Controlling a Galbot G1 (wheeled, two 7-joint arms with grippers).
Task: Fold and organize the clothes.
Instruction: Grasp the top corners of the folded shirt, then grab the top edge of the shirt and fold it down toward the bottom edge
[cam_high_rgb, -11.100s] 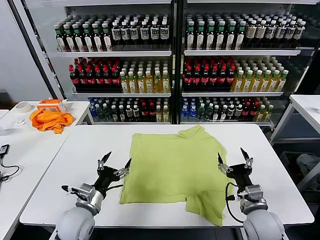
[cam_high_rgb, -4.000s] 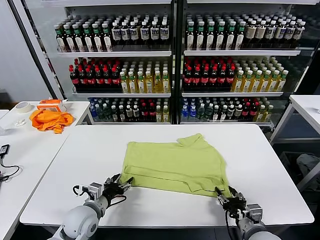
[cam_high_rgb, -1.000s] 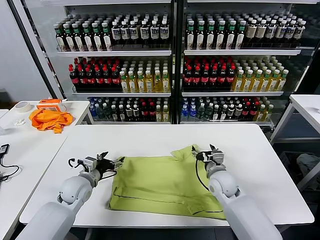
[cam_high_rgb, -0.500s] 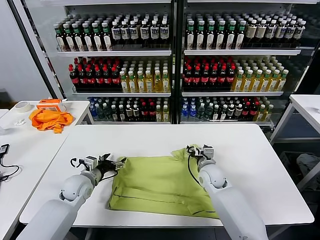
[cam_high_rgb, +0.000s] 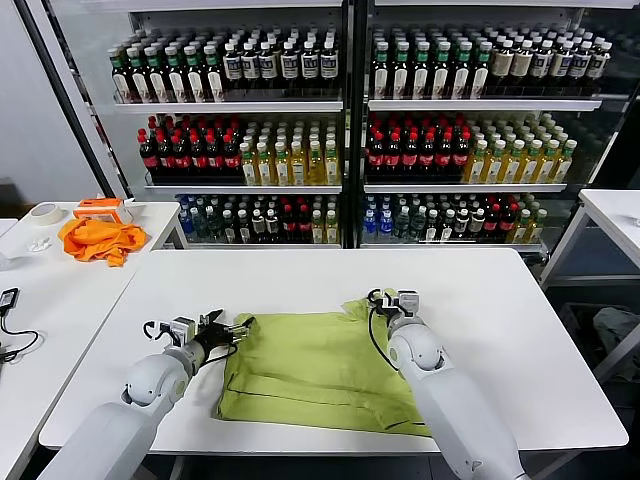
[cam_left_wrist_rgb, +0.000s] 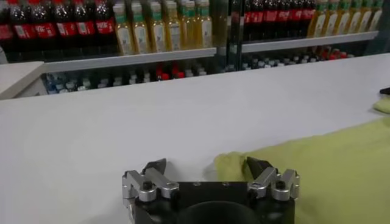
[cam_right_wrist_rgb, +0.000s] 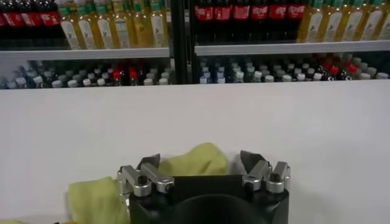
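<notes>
The lime yellow-green T-shirt (cam_high_rgb: 320, 365) lies folded into a wide band on the white table (cam_high_rgb: 510, 330). My left gripper (cam_high_rgb: 232, 323) is open at the shirt's far left corner. In the left wrist view the corner of the shirt (cam_left_wrist_rgb: 234, 163) lies between the open jaws of the left gripper (cam_left_wrist_rgb: 207, 165), close to one finger. My right gripper (cam_high_rgb: 385, 297) is open at the shirt's far right corner. In the right wrist view a raised lump of the shirt (cam_right_wrist_rgb: 198, 159) sits between the jaws of the right gripper (cam_right_wrist_rgb: 200, 161). No white print shows.
A bright orange cloth (cam_high_rgb: 100, 240), a tape roll (cam_high_rgb: 45, 213) and an orange box (cam_high_rgb: 103, 207) lie on a side table at the left. Shelves of bottles (cam_high_rgb: 340, 130) stand behind the table. Another white table (cam_high_rgb: 615, 215) stands at the right.
Over the earlier frames the shirt's near half was folded over its far half. In the last second the right gripper shifted left along the far edge and the left gripper moved up to the corner.
</notes>
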